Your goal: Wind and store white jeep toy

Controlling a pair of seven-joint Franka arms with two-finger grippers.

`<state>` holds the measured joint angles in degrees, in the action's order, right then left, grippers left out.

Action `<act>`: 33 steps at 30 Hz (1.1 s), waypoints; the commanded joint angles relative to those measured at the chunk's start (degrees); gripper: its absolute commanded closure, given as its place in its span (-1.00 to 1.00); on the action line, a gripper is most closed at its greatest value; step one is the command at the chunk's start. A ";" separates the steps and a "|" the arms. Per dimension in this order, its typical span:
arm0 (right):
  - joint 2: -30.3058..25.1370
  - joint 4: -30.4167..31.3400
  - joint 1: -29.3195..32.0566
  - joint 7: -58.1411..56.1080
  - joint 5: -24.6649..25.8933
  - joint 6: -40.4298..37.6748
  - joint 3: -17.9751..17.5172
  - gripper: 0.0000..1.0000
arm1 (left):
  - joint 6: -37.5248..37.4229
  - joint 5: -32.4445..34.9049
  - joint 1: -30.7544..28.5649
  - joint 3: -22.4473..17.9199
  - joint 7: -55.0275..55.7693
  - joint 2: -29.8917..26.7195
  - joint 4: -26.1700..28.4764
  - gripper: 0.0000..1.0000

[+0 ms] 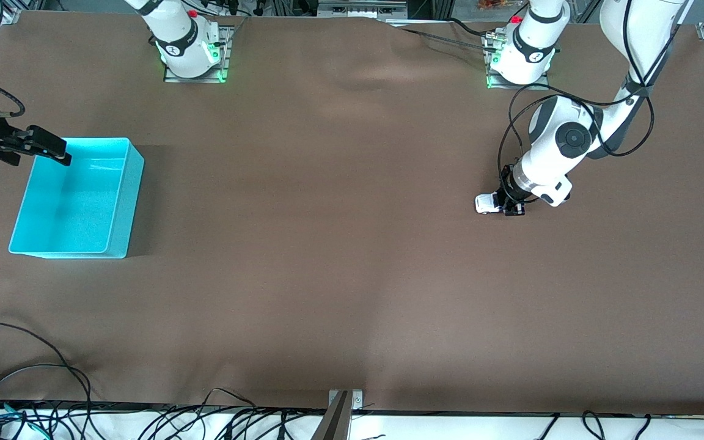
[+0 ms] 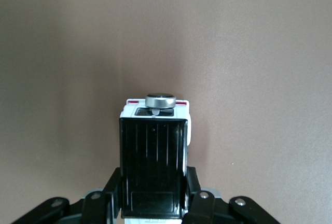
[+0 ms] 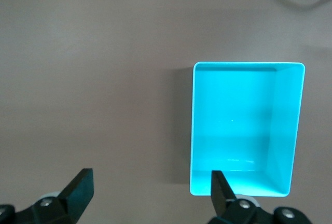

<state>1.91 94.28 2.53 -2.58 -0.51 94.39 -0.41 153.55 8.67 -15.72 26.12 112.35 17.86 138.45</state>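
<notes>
The white jeep toy (image 1: 485, 203) stands on the brown table at the left arm's end. My left gripper (image 1: 509, 206) is down at the table and shut on its sides. In the left wrist view the jeep (image 2: 153, 156) shows its black roof and a silver spare wheel, with my left gripper (image 2: 154, 203) holding it, one finger (image 2: 198, 203) pressed on each side. The turquoise bin (image 1: 129, 201) stands empty at the right arm's end. My right gripper (image 1: 51, 149) hangs open and empty over the bin's edge; in the right wrist view (image 3: 150, 190) the bin (image 3: 282, 130) lies beside it.
The two arm bases (image 1: 192, 46) (image 1: 520, 55) stand along the table's edge farthest from the front camera. Loose black cables (image 1: 34, 366) lie at the edge nearest that camera. A wide stretch of bare brown table (image 1: 327, 214) lies between the jeep and the bin.
</notes>
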 commanded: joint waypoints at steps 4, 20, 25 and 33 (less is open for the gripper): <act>0.20 -1.12 0.29 -0.14 0.16 -0.17 -0.29 -1.00 | 2.28 7.23 -1.59 -2.13 1.74 3.23 -0.29 0.97; 0.20 -1.12 0.29 -0.23 0.16 -0.25 -0.29 -1.00 | 2.37 19.18 -11.08 -2.04 1.21 5.26 -0.55 0.97; 0.28 -1.12 0.29 -0.23 0.16 -0.25 -0.29 -1.00 | 2.37 22.96 -13.90 -2.04 1.21 6.13 -0.72 0.97; 0.29 -1.20 0.29 -0.23 0.16 -0.25 -0.29 -1.00 | 2.37 29.38 -18.21 -2.04 1.21 7.45 -1.51 0.77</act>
<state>1.91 94.28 2.52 -2.58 -0.51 94.42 -0.43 153.07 32.28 -31.26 25.15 113.16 17.63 139.01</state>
